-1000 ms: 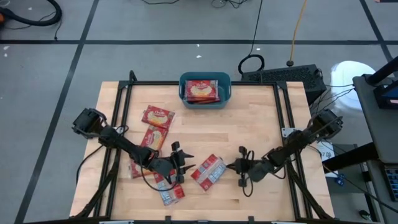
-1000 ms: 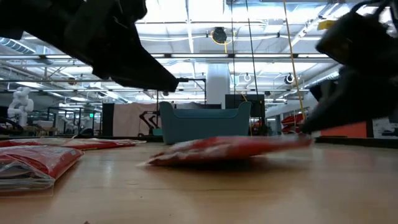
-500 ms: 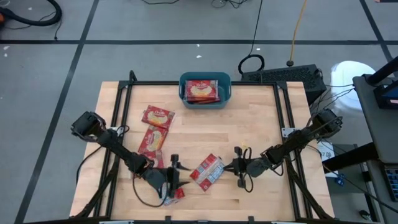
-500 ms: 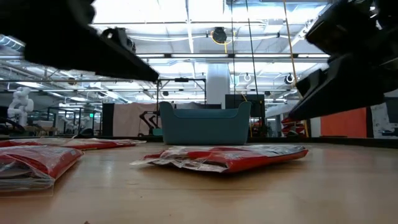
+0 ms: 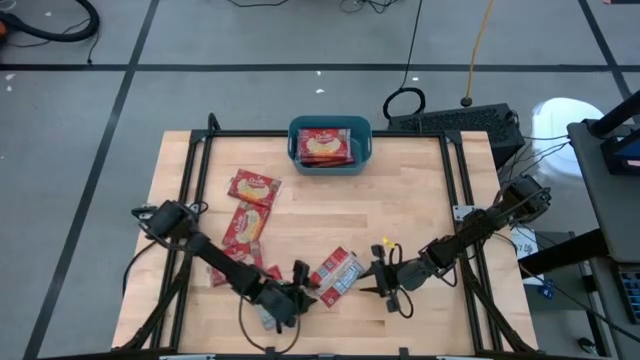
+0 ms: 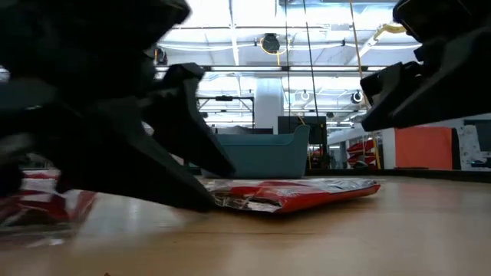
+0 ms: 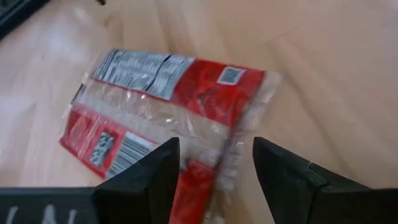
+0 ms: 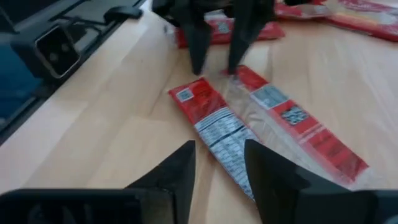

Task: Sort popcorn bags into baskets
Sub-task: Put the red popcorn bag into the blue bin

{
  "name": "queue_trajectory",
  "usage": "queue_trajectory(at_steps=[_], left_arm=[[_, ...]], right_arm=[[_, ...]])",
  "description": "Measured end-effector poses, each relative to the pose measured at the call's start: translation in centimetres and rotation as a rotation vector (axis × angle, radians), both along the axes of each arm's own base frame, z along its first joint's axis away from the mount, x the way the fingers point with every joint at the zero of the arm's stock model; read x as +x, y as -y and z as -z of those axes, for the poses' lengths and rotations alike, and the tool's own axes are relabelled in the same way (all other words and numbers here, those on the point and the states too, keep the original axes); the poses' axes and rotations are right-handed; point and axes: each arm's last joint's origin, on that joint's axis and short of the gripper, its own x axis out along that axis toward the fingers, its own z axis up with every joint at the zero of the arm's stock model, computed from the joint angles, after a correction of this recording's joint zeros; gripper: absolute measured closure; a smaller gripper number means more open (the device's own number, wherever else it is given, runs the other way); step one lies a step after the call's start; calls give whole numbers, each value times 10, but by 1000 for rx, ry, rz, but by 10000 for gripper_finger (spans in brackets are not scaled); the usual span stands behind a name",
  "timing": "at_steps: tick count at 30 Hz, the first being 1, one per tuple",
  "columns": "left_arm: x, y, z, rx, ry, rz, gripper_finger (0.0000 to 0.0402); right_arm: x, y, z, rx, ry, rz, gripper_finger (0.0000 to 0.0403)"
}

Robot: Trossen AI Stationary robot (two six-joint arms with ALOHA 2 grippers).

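Surface: we see a wooden surface [image 5: 400,220] with a teal basket [image 5: 330,145] at its far edge.
Bag: back-up bag [image 5: 335,273] lies flat between both arms, long axis diagonal.
Left end effector [image 5: 300,293]: spread, empty, at the bag's near corner; we judge it nearer.
Right end effector [image 5: 378,277]: spread, empty, just beside the bag's other side.

The pale wooden tabletop [image 5: 400,220] sits inside a black metal frame [image 5: 330,134] on a grey floor [image 5: 250,40] crossed by dark tape lines [image 5: 300,67]. Black cables [image 5: 405,100] loop across the floor behind the tabletop, beside a yellow cord [image 5: 480,35] and a black keyboard [image 5: 455,122]. Seen level across the tabletop, the room is a big hall with bright ceiling lights [image 6: 253,15], a white pillar [image 6: 268,96], an orange panel [image 6: 433,146] and a white humanoid figure, seen a moment ago at far left, now hidden.
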Motion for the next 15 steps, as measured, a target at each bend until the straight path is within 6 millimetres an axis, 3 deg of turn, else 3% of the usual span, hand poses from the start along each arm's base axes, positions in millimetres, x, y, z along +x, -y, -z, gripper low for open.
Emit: queue_trajectory(at_steps=[5, 11, 15], left_arm=[[10, -10, 0, 33, -36, -64, 195], [17, -24, 0, 33, -33, -132, 195], [20, -33, 1, 16, -44, -176, 195]], right_arm=[[1, -1, 0, -65, 4, -24, 248], [17, -8, -14, -270, -41, -2, 220], [24, -12, -4, -398, -135, -57, 212]])
